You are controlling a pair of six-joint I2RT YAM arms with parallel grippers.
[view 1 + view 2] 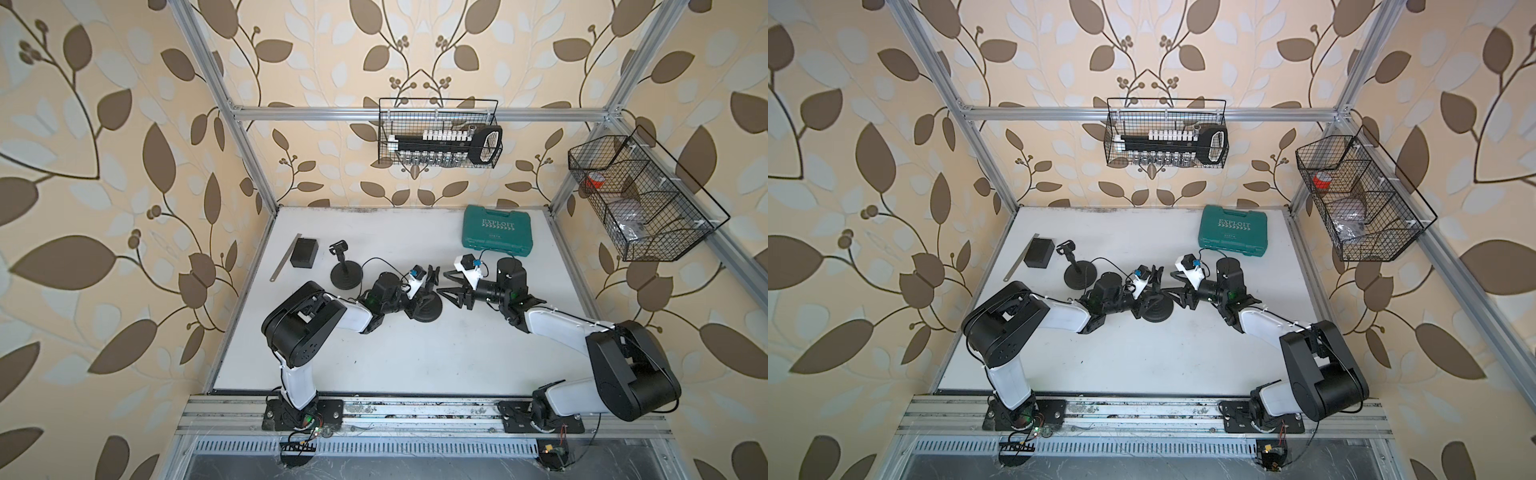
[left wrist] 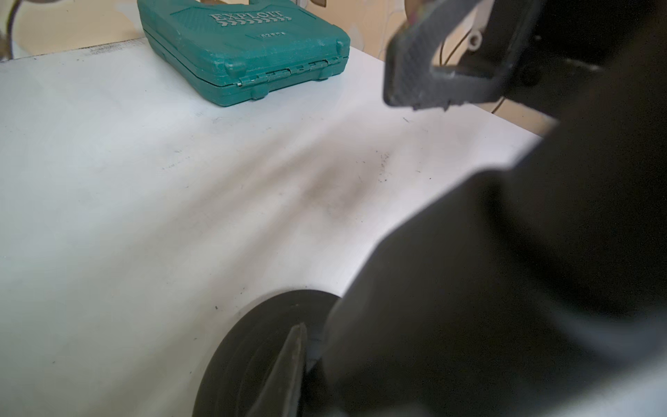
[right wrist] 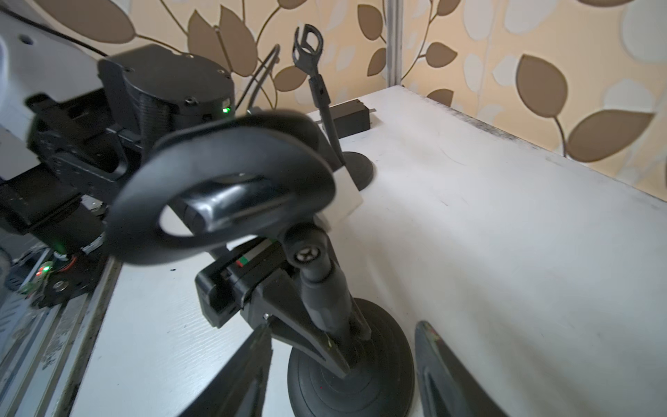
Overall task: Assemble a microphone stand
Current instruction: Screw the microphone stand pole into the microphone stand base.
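"EXPLOIT" marks the shut green case (image 1: 496, 230) at the back of the counter (image 1: 374, 357). Above the case, a wire basket (image 1: 388, 124) holds a socket rack (image 1: 440, 143). In front of the case stands the microphone stand (image 3: 326, 289). The left gripper (image 3: 343, 339) has its fingers (image 3: 299, 332) clamped on the post; the right gripper (image 1: 441, 283) has its fingers apart beside the stand. A 2nd stand (image 1: 345, 274) and a black box (image 1: 304, 252) sit farther from the case.

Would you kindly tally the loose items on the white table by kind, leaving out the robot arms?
Black round-based microphone stands: 2
Green plastic tool case: 1
Black rectangular box: 1
Flat metal ruler: 1
Total: 5
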